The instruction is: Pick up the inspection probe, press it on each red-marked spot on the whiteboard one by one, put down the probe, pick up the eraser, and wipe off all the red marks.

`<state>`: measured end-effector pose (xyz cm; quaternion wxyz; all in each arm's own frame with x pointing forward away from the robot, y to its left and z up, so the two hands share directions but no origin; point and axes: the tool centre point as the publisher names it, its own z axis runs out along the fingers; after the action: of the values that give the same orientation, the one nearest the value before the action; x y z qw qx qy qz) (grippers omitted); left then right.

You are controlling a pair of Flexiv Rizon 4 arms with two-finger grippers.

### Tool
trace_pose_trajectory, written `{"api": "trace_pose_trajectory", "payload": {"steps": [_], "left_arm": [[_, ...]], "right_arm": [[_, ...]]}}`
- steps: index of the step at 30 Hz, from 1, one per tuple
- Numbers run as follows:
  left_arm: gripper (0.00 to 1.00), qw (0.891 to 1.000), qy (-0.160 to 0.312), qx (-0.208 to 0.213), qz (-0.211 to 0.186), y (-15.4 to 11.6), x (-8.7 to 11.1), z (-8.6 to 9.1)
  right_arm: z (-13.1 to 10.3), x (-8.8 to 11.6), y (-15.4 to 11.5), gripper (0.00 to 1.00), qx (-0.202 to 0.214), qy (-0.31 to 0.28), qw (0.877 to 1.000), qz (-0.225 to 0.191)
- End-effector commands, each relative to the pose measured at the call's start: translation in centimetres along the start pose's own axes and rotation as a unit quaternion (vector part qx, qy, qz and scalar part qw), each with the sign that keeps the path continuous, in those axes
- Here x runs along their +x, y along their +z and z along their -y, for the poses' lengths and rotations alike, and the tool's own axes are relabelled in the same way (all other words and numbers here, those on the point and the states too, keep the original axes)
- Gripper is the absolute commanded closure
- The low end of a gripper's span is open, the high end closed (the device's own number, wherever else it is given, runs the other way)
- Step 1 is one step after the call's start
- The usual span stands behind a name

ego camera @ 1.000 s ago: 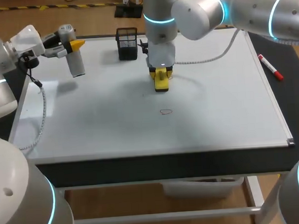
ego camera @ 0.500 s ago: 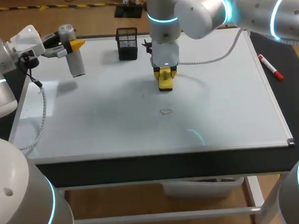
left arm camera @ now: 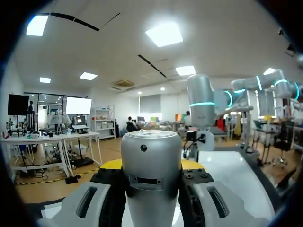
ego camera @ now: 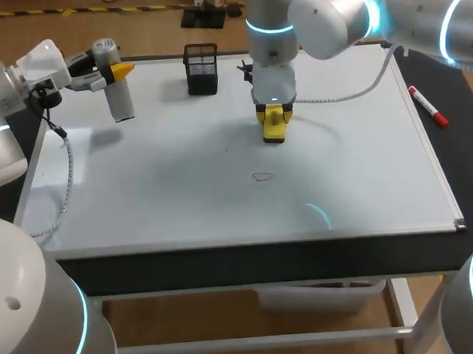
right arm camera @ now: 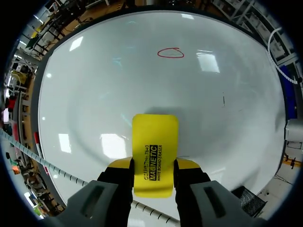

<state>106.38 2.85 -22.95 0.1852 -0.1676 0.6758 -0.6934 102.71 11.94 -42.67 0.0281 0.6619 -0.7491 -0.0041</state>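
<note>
Whiteboard (ego camera: 365, 185) is lying flat and covering nearly all of the surface. Right arm (ego camera: 331, 11) is reaching in over the far middle of the board. Over the last second it has been carrying its load sideways, toward its own side, at what looks like the same height. Left arm (ego camera: 0, 119) is holding station at the far left corner, showing no shift across the frames.

Left jaws are clamping the inspection probe (left arm camera: 151, 175) from both sides, opened only to the width of its grey body. The inspection probe is hanging nose-down above the board and casting a shadow, so it is not being put down as the task orders. Black mesh holder (ego camera: 202, 68) is standing at the far edge, near the right arm's wrist.

Right jaws are gripping the yellow eraser (right arm camera: 154, 153) by its two long sides, set about as wide as the block. Whether its face is pressing on the board is not showing. Red marker pen (ego camera: 428, 106) is lying off the board on the dark strip at the right.

Single red mark (right arm camera: 171, 53), a small loop, is remaining unwiped ahead of the eraser and well apart from it. Judgement: wiping is nearing its end, but the sideways travel is bringing the eraser no closer to this last mark. The next stroke is needing to come toward the near edge.
</note>
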Motion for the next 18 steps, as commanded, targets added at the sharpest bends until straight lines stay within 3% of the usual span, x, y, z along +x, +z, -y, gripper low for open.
{"api": "trace_pose_trajectory", "payload": {"steps": [1,10,18], "left_arm": [[1.0,1.0,0.001,0.001,0.001,0.0,0.0,0.0],[1.0,1.0,0.001,0.001,0.001,0.0,0.0,0.0],[1.0,1.0,0.001,0.001,0.001,0.0,0.0,0.0]], "right_arm": [[0.0,1.3,0.1,1.0,0.005,0.004,1.0,0.003],[0.3,2.2,-1.3,1.0,0.017,0.015,1.0,0.009],[1.3,4.6,-3.4,1.0,0.013,0.044,0.999,0.012]]}}
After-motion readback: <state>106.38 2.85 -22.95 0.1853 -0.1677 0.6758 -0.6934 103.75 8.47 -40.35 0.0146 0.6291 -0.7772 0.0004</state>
